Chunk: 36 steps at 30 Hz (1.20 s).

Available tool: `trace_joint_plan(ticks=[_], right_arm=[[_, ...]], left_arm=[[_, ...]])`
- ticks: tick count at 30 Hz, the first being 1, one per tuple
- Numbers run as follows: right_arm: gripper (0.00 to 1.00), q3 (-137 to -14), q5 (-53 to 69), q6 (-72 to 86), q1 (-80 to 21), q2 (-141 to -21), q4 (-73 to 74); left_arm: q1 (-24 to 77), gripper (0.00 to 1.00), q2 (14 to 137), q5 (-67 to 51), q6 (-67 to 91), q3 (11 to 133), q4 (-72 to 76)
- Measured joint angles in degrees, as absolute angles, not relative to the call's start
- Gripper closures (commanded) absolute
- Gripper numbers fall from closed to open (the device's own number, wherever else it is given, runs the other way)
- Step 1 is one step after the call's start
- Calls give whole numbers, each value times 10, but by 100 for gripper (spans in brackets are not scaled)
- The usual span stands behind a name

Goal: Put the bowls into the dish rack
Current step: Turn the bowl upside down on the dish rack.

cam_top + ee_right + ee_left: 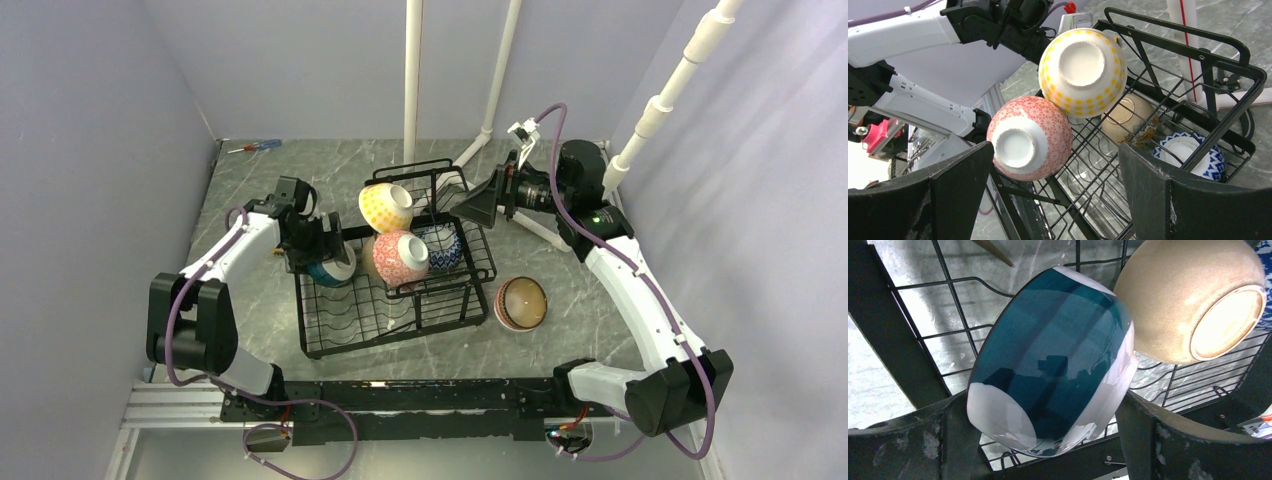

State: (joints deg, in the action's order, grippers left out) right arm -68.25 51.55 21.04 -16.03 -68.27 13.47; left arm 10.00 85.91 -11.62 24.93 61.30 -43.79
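The black wire dish rack [345, 335] stands mid-table. On its raised tier lie a yellow dotted bowl [385, 206] and a pink-red patterned bowl [401, 258], both foot-up. A blue-white bowl [443, 247] sits in the base, and a beige bowl [1128, 120] lies under the tier. My left gripper [325, 250] is open around a teal bowl [1053, 355], which rests tilted in the rack's left side, next to the beige bowl [1193, 300]. My right gripper [1055, 150] is open and empty, above the rack's far right side [480, 205]. A brown striped bowl [521, 303] sits on the table, right of the rack.
A red-handled screwdriver [255, 146] lies at the back left corner. White pipes [412, 80] rise behind the rack, and another [660, 100] slants at the right. Grey walls close in on the left, back and right.
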Motion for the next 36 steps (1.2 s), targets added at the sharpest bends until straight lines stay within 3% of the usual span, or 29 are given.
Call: trace_joint_plan(ticks=[4,18,24,36], right_arm=[[0,-681,515,210,-160,-683,134],[0,-677,516,212,-160,-683,132],[0,-677,515,212,-160,-683,132],[0,-677,515,211,-160,-683,132]], left_arm=[[102,7,860,-106,247,616,-453],[96,48,822,-149,243,609,-427],[96,50,822,-210,247,601,-394],[91,35,853,-231,246,593,-370]])
